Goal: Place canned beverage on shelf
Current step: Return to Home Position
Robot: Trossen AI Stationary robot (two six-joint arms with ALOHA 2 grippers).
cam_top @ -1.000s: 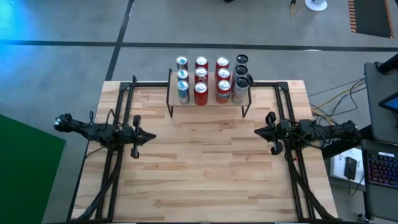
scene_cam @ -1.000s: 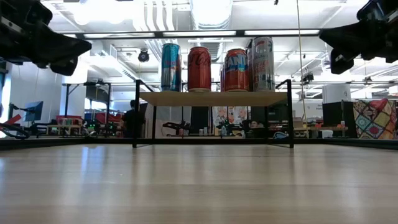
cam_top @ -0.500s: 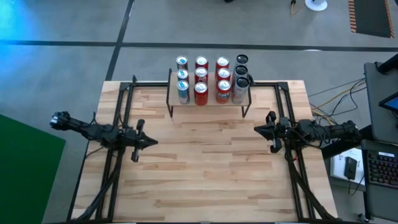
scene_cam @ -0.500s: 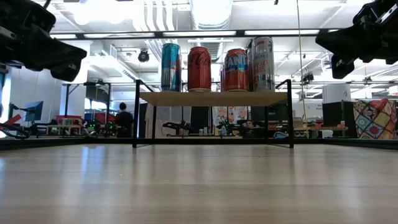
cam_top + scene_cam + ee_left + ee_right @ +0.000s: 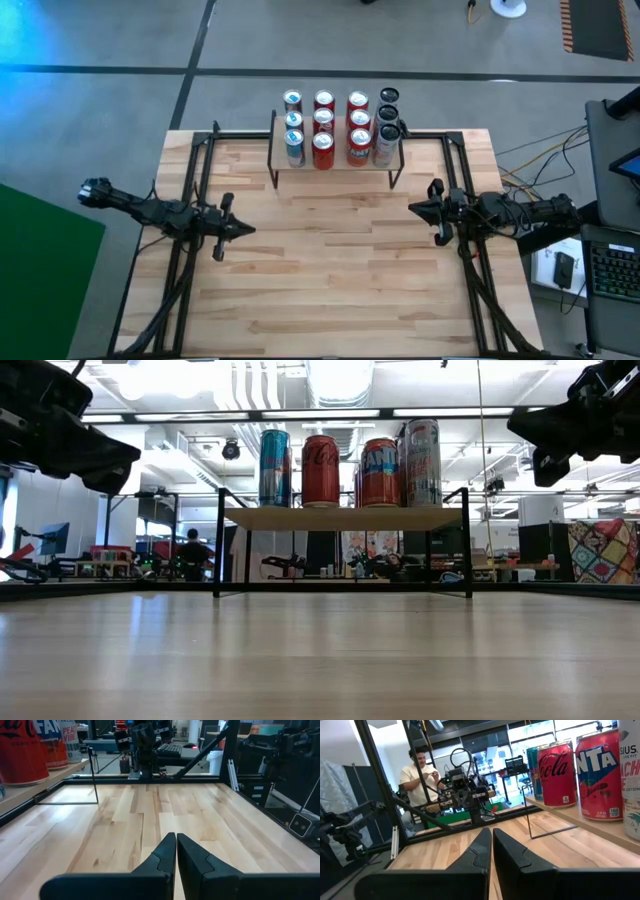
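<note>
The shelf (image 5: pixel 345 518), a light-wood plank on thin black legs, stands at the table's far middle. Several cans stand upright on it in rows: blue ones (image 5: pixel 293 125) on the left, red cola cans (image 5: pixel 320 470), red-orange cans (image 5: pixel 599 772), and dark and pale cans (image 5: pixel 388 122) on the right. My left gripper (image 5: pixel 250 229) hovers shut over the table's left side, pointing toward the right, and holds nothing. My right gripper (image 5: pixel 412 209) hovers shut at the right side, pointing left, also holding nothing. Both are well short of the shelf.
Black frame rails (image 5: pixel 195 190) run along both sides of the slatted wooden table (image 5: pixel 330 280). A broad stretch of tabletop lies between the grippers and the near edge. A person (image 5: pixel 422 775) sits beyond the table's left side, and another (image 5: pixel 192 550) stands far behind.
My left gripper has tipped downward a little and sunk slightly, with its tip shifting a bit toward the table's near edge. It has stayed shut. The cans and the shelf have not moved.
</note>
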